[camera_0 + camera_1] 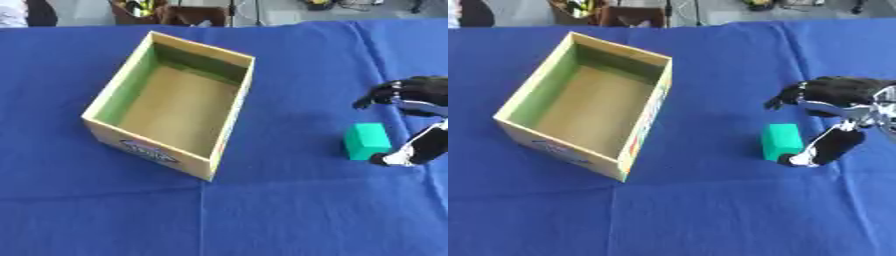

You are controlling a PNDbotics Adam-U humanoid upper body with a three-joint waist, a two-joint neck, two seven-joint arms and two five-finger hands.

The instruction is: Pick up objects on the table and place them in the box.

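Green block [782, 141], lying on the blue tablecloth [289, 210] well to the right of the box, not yet inside it. Cardboard box [229, 112], open-topped, green-lined on its inner left wall, holding nothing visible. Right hand [833, 117] at the block's right side, fingers [785, 100] spread above and beyond it, thumb [808, 156] touching or nearly touching its lower right corner; not closed round it. Bare cloth between block and box. More of the hand shown in right eye view. Left hand unseen.

A small green block [782, 141] lies on the cloth, right of the open, empty cardboard box [647, 118].
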